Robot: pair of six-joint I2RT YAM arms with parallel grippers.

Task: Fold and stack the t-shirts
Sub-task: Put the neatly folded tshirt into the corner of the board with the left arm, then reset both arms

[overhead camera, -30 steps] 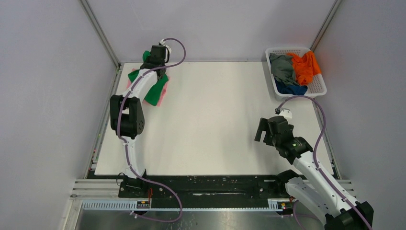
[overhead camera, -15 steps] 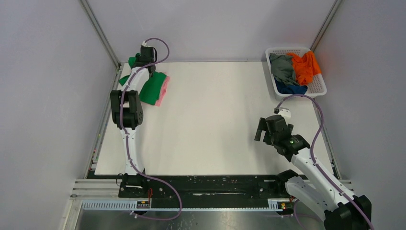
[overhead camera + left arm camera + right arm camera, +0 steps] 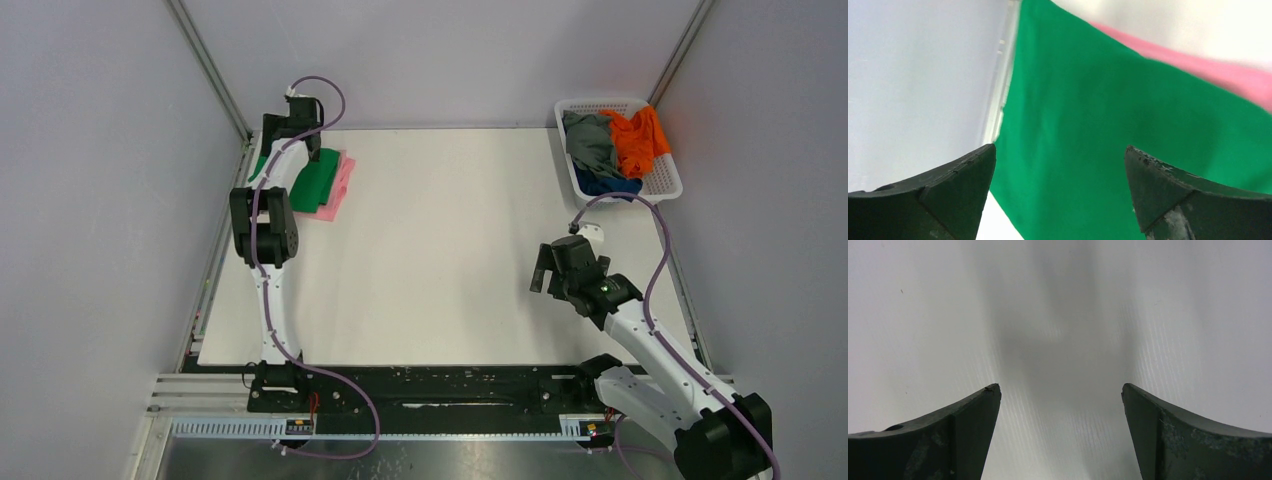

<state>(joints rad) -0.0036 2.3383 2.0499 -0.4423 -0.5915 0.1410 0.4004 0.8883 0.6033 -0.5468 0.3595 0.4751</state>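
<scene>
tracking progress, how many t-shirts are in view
5: green t-shirt on pink t-shirt, far left; grey t-shirt, orange t-shirt, dark blue t-shirt in the basket, far right. More may hide beneath.

The right end effector [image 3: 1060,387] looks down on the white desk [image 3: 923,315]. Its two dark fingers [image 3: 963,435] rise from the bottom edge, one at the lower left corner and the other at the lower right, their pointed tips set wide apart. The gap between them shows only desk surface. The inner face of each finger is flat and slightly scuffed, with pale marks near the lower right one. The desk has fine parallel ridges running across it. A soft grey shadow [image 3: 1048,345] spreads down the middle, blurred at its edges. A tiny dark speck [image 3: 901,291] sits on the surface at upper left.
</scene>
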